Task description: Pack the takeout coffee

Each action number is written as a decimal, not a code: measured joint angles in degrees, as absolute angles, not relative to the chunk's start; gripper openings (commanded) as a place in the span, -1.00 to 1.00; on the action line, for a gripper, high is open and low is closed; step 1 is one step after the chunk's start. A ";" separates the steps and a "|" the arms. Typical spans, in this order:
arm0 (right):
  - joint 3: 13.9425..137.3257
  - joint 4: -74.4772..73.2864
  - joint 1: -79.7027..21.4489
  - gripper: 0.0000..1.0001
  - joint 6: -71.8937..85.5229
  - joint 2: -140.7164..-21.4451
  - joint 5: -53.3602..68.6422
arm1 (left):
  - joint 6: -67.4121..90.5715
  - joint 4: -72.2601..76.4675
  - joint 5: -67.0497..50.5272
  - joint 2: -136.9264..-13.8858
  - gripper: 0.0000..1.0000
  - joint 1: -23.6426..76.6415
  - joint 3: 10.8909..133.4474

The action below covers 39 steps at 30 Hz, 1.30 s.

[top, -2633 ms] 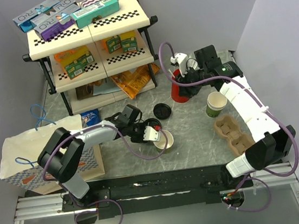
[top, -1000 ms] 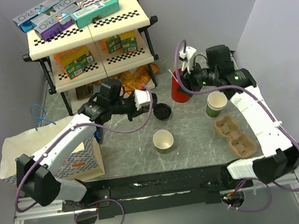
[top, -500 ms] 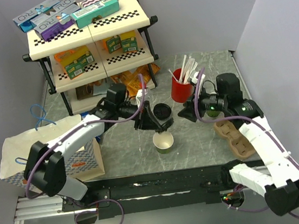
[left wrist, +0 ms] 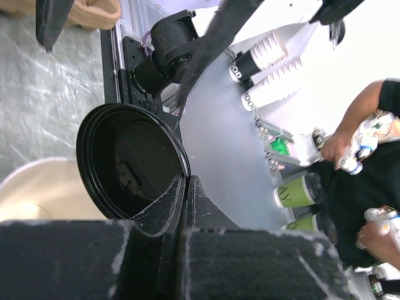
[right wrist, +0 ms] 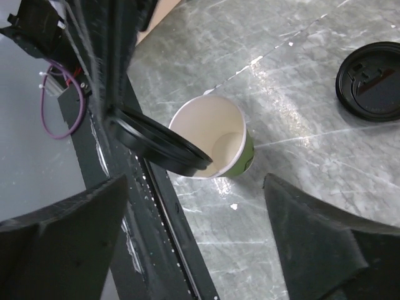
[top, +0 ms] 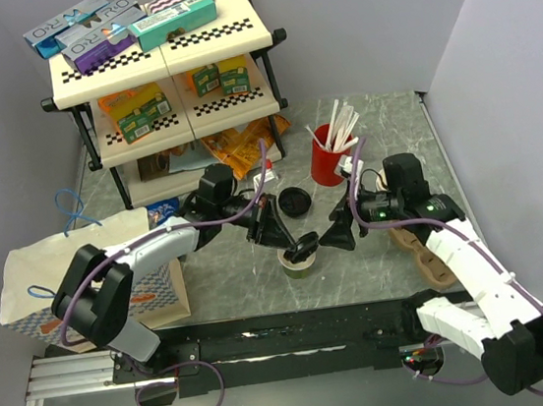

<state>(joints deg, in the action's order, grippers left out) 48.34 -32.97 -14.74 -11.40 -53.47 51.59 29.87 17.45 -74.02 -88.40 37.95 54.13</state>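
With your left hand (left wrist: 185, 199) pinching the round black plastic lid (left wrist: 125, 162) tilted over the small green paper cup (top: 297, 265) at lower centre, level it before pressing, your right hand (right wrist: 195, 182) spread nearby.

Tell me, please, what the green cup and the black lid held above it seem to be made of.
Green cup: probably paper, matte cream inside with a rolled rim. Black lid: thin plastic, judging by its gloss and moulded concentric ridges.
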 measured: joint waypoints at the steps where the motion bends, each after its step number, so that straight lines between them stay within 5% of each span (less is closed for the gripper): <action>1: 48.34 -32.75 -14.74 1.00 -11.38 -53.87 51.94 | 31.09 18.59 -73.93 -88.64 -0.98 37.82 53.39; 39: 46.37 -22.44 -22.59 0.82 -10.04 -66.92 50.30 | 38.19 21.32 -67.77 -92.55 -0.76 36.01 50.43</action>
